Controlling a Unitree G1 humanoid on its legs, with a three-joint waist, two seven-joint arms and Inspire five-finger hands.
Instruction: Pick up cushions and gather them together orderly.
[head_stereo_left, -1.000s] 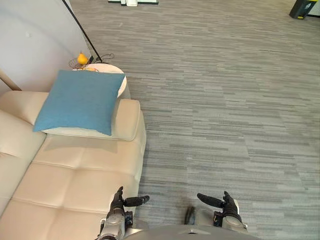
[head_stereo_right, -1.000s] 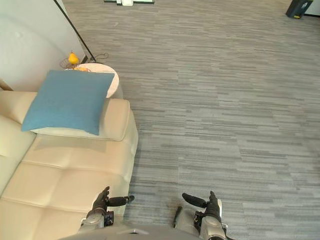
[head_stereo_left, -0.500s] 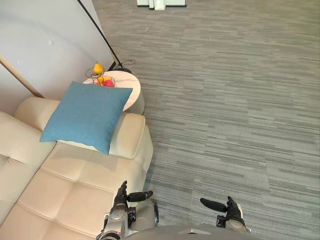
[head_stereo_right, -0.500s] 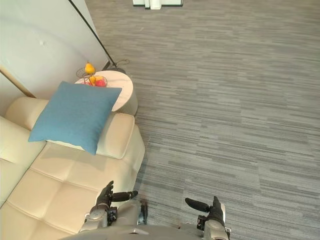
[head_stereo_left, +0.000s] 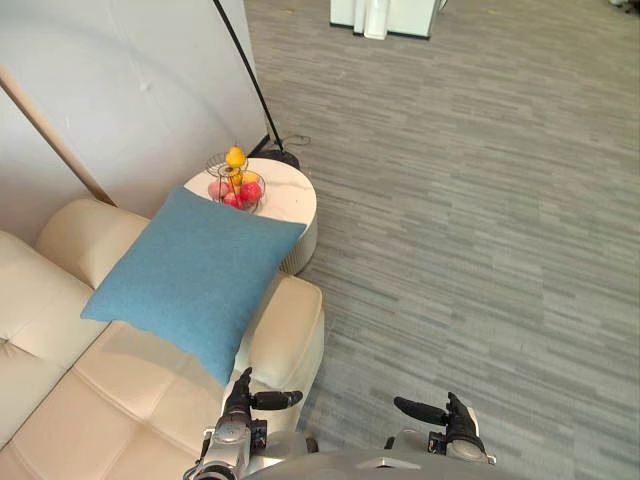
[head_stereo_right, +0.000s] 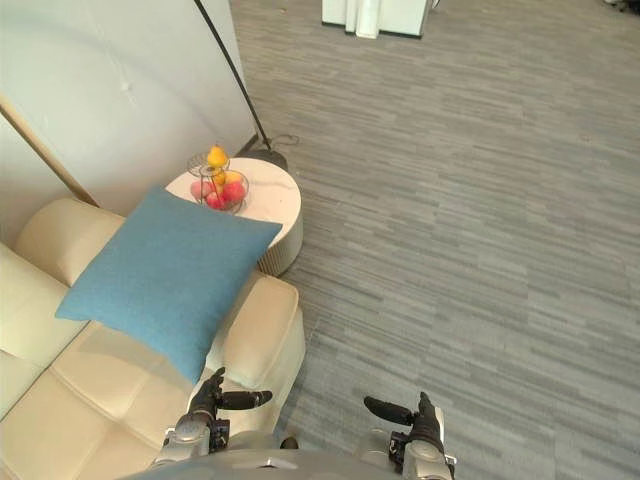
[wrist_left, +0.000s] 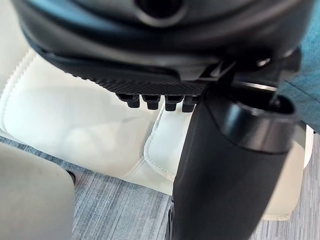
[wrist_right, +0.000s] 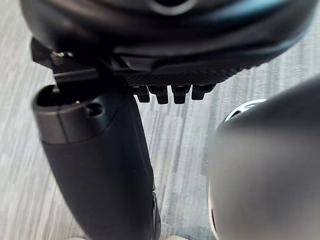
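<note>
A blue square cushion (head_stereo_left: 195, 280) lies tilted on the cream sofa (head_stereo_left: 292, 340), resting over its armrest and seat; its edge (wrist_left: 306, 95) also shows in the left wrist view. My left hand (head_stereo_left: 240, 402) hangs low beside the sofa's front corner, fingers straight and thumb out, holding nothing. My right hand (head_stereo_left: 455, 416) hangs over the grey floor to the right, open and empty as well. Both hands are well short of the cushion.
A round white side table (head_stereo_left: 292, 197) stands just beyond the armrest, bearing a wire basket of fruit (head_stereo_left: 236, 184). A black floor-lamp pole (head_stereo_left: 247, 75) slants along the white wall, its base by the table. Grey carpet floor (head_stereo_left: 470, 220) spreads to the right.
The whole picture has shifted: the camera turned, so the sofa, cushion and table now sit nearer and more central. The cushion has not moved on the sofa. Both hands stay low and open.
</note>
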